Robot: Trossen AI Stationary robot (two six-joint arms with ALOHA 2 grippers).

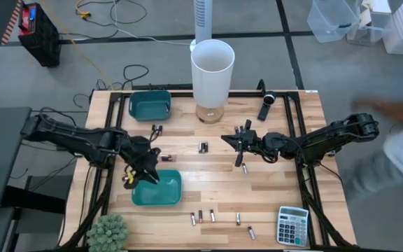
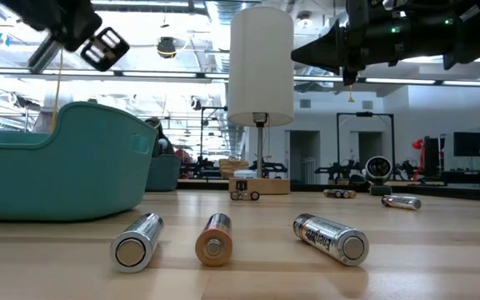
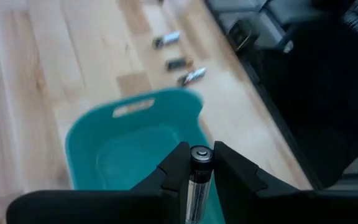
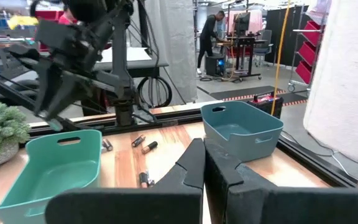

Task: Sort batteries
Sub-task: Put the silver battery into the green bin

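Observation:
My left gripper hangs over the far left corner of the near teal bin, shut on a silvery battery. The same bin shows below it in the left wrist view. Above the table's middle, my right gripper is shut with nothing in it; its fingers meet. Loose batteries lie on their sides on the wood: several near the front edge, one below the right gripper, others at the middle and near the far bin. My left gripper pinches the battery's side between its two fingers. The battery lies along the fingers, with its metal end showing at their tips. The fingers slant down from the table's left. The battery is lifted clear, above the near bin.
A second teal bin stands at the far left, and a tall white cylinder on a wooden base at the far middle. A black device, a calculator and a small plant sit along the edges. A person stands at the right.

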